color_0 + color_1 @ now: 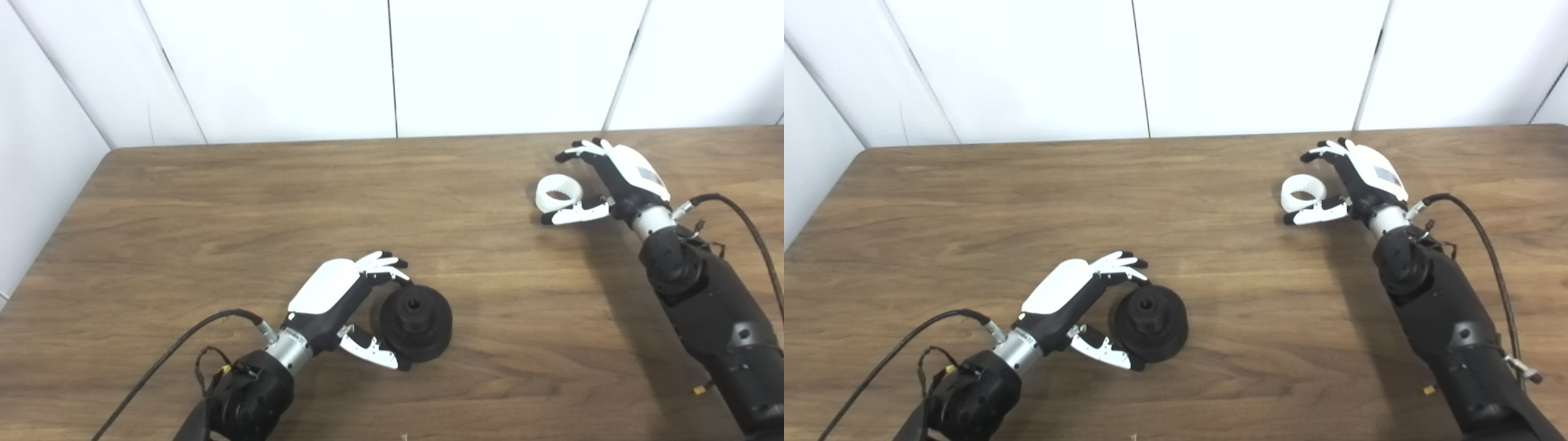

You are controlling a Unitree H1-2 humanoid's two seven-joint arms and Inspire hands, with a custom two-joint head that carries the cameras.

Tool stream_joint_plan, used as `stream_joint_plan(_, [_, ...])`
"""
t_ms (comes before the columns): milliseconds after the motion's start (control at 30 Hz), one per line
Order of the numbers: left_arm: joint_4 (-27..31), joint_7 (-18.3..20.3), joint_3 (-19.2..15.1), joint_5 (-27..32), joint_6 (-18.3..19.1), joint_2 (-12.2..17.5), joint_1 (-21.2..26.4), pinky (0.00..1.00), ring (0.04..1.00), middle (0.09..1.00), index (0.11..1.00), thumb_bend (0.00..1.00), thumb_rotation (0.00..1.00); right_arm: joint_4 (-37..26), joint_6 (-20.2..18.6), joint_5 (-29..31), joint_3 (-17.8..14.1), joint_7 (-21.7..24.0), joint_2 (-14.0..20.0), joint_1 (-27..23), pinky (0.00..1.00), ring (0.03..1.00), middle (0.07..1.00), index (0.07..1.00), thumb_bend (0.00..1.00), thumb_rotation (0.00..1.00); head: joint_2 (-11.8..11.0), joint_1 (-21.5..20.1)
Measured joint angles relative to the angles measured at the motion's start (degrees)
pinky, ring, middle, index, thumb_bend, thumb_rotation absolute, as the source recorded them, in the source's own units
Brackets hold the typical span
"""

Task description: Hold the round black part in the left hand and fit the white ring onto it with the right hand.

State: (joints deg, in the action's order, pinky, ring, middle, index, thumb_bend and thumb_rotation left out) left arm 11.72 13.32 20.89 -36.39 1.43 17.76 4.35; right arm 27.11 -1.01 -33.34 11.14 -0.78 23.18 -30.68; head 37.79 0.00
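Observation:
The round black part (416,323) lies flat on the wooden table (245,202) at the near middle, its center hole facing up. My left hand (349,306) sits against its left side, open, with fingers (386,264) at its far edge and thumb (373,352) at its near edge. The white ring (557,193) lies on the table at the far right. My right hand (606,180) is open just right of it, fingers (579,150) arched beyond the ring and thumb (576,213) at its near side. Neither object is lifted.
White wall panels (392,61) stand behind the table's far edge. The table's left edge (55,233) runs diagonally at the left. Black cables (753,233) trail from both wrists.

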Motion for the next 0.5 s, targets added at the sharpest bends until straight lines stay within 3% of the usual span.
stream_joint_plan(500, [0.0,-0.2,-0.2,-0.3,0.1,-0.3,0.0,0.84,0.945,0.877,0.619,0.78,0.23,7.8,2.6,0.9,0.9,-1.2,0.0,-3.4,1.00,0.998,0.911,0.667,0.95,0.34,0.2,0.2])
